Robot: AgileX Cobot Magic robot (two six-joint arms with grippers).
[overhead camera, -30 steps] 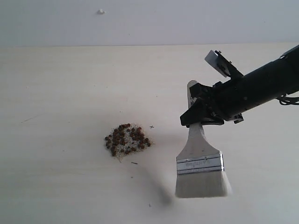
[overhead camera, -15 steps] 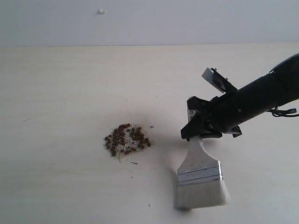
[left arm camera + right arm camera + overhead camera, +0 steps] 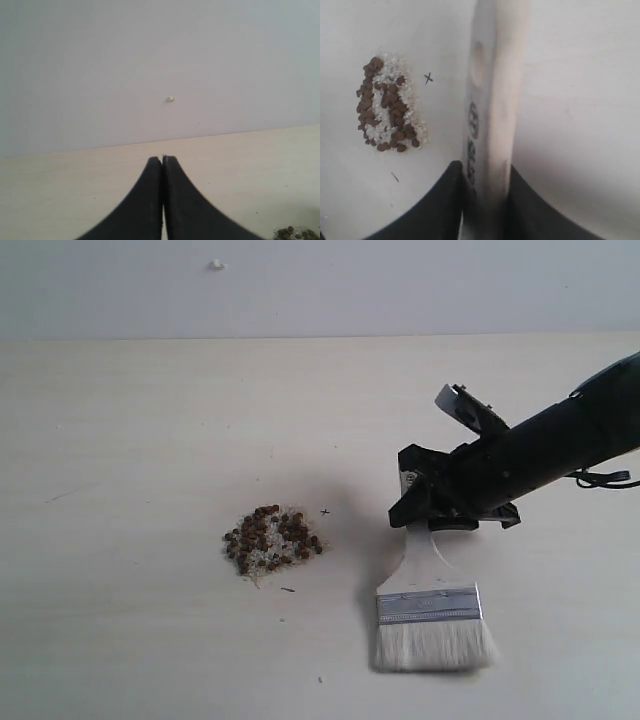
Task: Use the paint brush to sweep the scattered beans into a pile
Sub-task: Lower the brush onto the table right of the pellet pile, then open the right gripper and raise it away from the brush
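1. The right gripper stands to the right of the pile in the exterior view, near it but clearly apart, over the pale surface. Its two dark jaws flank the wooden handle of the paint brush, one on each side and close against the wood. I cannot tell whether they press the handle or merely stand beside it.
2. Beyond the jaws, the handle's end with its hole runs alongside the pile in the right wrist view, with bare surface between them.
3. On the other side of the jaws the handle widens into the silver ferrule and the whitish bristles. These lie to the right of the pile and nearer the camera than it. The bristles are spread wide and seem to rest on the surface, touching none of the pile.
4. The pile itself is one small clump of reddish-brown beans mixed with whitish grains.
5. A small black x mark sits just beside the pile, on the side towards the right gripper.
6. The left gripper has its jaws pressed together with nothing between them. It hangs above the surface and faces the grey wall, which bears a small white speck. An edge of the pile shows in a corner of the left wrist view.
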